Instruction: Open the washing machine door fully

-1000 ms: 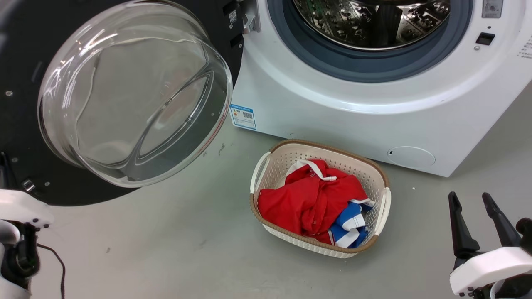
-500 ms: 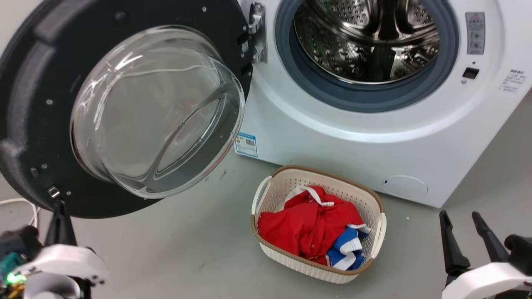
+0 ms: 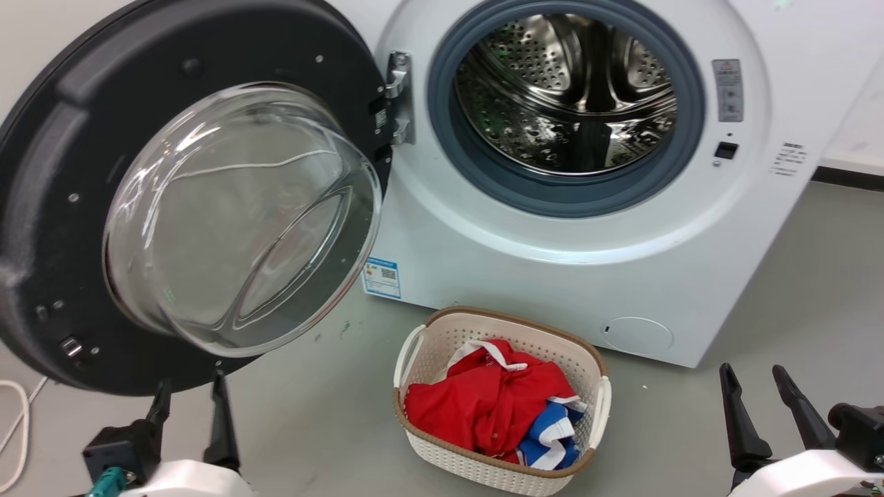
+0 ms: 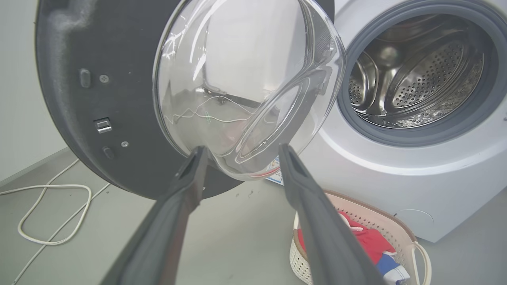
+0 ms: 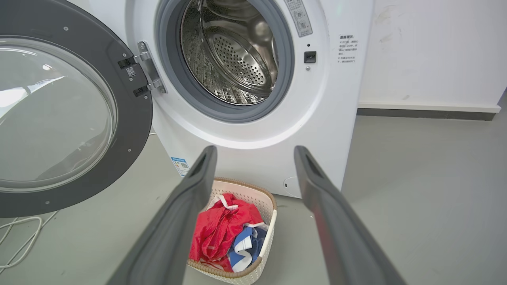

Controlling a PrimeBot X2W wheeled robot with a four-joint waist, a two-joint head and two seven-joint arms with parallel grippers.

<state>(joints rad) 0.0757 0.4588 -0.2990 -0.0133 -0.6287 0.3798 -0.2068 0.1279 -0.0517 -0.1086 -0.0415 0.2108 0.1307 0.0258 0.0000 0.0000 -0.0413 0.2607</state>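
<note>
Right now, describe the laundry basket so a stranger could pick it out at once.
Find the white washing machine with its round black door swung open. On the grey floor just in front of it sits a small cream basket with a brown rim. It alone holds crumpled red and blue clothes.

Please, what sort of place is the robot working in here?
Probably a laundry corner, perhaps in a test room: a white front-loading washing machine with its door swung open, a basket of clothes before it, and a bare grey floor.

washing machine door [image 3: 55, 207] left of washing machine [image 3: 525, 262], basket [image 3: 442, 455] before
</note>
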